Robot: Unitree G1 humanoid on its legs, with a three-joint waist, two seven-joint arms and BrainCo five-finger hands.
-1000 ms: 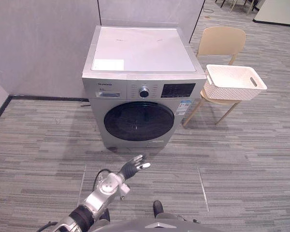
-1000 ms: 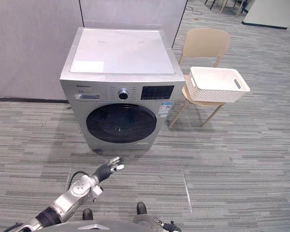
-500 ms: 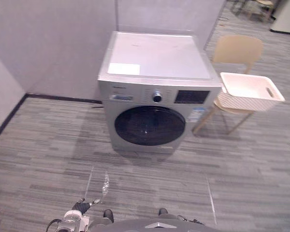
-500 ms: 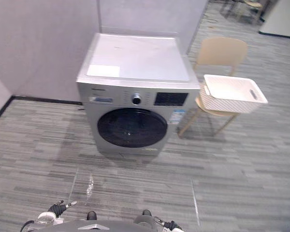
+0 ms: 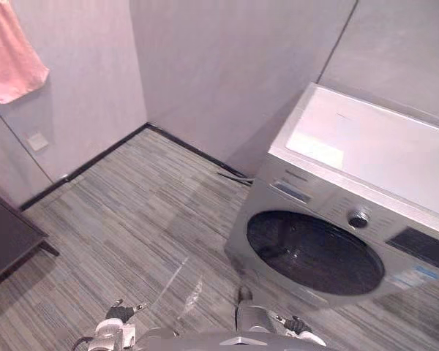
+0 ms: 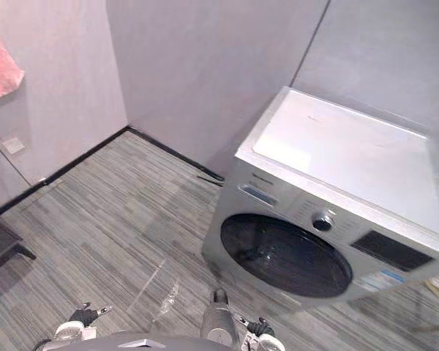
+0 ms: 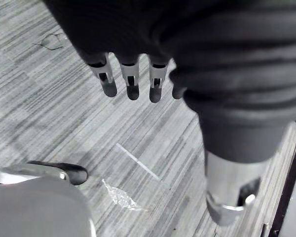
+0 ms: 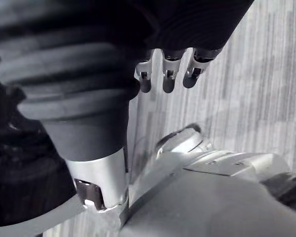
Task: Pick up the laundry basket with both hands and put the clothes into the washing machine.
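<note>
With left robot hand (image 7: 132,81) and right robot hand (image 8: 167,79) released and empty, the washing machine's (image 5: 373,146) shut door (image 5: 314,252) may block loading later.

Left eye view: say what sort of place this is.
Likely an indoor laundry corner: a front-loading washer stands by grey walls on striped carpet, and a pink towel hangs up.

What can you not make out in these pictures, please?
Washing machine: right side cut off by the left eye view's edge.
Drum contents: hidden behind the dark door glass, both eye views.
Pink cloth: cut off by the left eye view's top corner.
Control panel print: too small to read.
</note>
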